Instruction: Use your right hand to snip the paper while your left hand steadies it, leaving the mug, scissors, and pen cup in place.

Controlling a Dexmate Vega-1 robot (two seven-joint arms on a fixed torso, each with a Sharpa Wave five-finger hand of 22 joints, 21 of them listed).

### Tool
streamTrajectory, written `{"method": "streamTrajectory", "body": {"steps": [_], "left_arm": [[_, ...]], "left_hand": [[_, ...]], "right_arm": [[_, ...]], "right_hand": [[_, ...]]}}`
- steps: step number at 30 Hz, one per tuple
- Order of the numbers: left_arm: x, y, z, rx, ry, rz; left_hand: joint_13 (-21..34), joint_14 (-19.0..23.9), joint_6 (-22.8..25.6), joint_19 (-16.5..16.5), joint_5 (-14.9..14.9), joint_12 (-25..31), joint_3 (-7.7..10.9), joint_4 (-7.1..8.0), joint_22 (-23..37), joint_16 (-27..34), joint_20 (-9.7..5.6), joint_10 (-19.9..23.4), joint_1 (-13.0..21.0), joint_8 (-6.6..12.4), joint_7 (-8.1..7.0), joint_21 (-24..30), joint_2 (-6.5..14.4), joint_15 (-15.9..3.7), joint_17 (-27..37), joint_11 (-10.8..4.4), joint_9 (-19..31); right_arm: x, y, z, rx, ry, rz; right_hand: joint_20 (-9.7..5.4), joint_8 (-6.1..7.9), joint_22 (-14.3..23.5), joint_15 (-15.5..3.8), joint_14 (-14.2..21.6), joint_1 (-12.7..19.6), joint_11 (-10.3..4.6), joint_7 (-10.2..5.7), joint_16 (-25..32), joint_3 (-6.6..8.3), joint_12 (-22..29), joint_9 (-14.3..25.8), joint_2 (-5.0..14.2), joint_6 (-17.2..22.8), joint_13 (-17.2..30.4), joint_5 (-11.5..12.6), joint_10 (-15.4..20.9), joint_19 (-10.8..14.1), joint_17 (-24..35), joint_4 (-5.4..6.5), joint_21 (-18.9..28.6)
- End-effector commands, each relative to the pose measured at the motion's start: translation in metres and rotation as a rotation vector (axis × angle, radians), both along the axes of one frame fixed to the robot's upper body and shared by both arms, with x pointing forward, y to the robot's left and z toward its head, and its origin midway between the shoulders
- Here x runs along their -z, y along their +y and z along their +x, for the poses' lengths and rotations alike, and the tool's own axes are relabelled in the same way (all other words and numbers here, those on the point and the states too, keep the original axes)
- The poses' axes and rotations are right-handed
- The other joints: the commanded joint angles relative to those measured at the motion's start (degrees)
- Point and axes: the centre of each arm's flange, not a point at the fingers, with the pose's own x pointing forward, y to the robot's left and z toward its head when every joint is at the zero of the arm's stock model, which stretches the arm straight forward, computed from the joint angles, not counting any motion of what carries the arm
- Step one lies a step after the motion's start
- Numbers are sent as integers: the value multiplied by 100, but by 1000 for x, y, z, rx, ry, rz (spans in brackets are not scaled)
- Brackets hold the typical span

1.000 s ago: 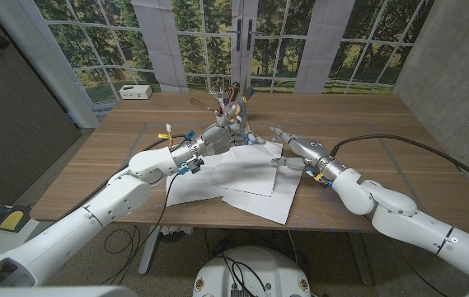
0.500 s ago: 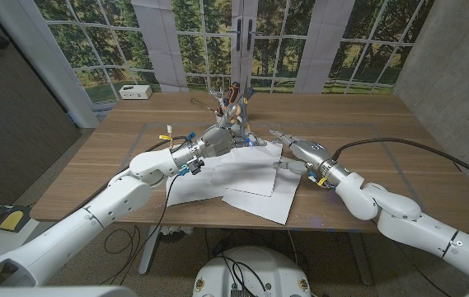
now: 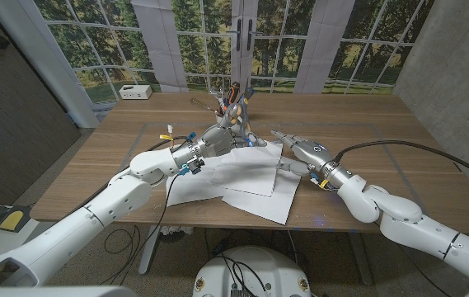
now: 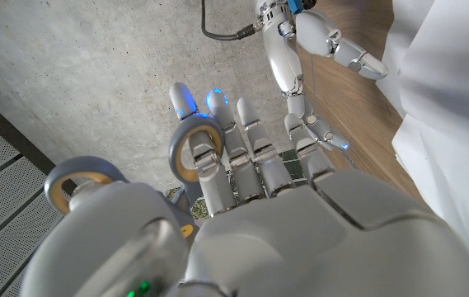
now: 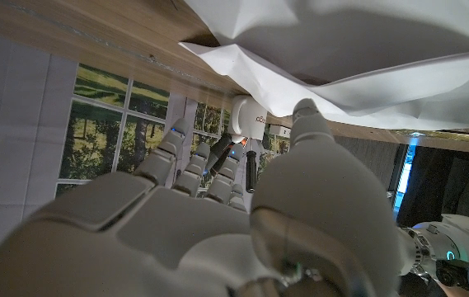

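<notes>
While the paper [image 3: 242,177] lay as overlapping white sheets on the desk [image 3: 382,132], between our two hands, we kept our left hand [image 3: 218,138] at its far edge; its fingers [image 4: 242,153] reached close together into the scissors' ring handles [image 4: 191,153], though we could not tell if they truly gripped. Just past that hand stood the pen cup [image 3: 232,107]. Our right hand [image 3: 293,147] hovered at the sheets' right edge, fingers extended; whether it held anything we could not tell.

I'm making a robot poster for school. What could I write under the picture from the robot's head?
Two robot hands, left and right, reach over white paper on a wooden table.
</notes>
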Motion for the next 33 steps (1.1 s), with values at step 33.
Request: {"method": "streamTrajectory", "body": {"steps": [33], "left_arm": [[-6, -4, 13, 0, 7, 7]], "left_hand": [[3, 63, -14, -27, -41, 71, -12, 10, 17, 38, -27, 134, 26, 7, 65, 9, 109, -382, 9, -138, 47]], "right_arm": [[15, -8, 9, -14, -45, 24]], "right_hand": [[-405, 63, 22, -1031, -168, 434, -24, -267, 92, 320, 40, 12, 602, 312, -70, -14, 184, -186, 53, 303, 33]]}}
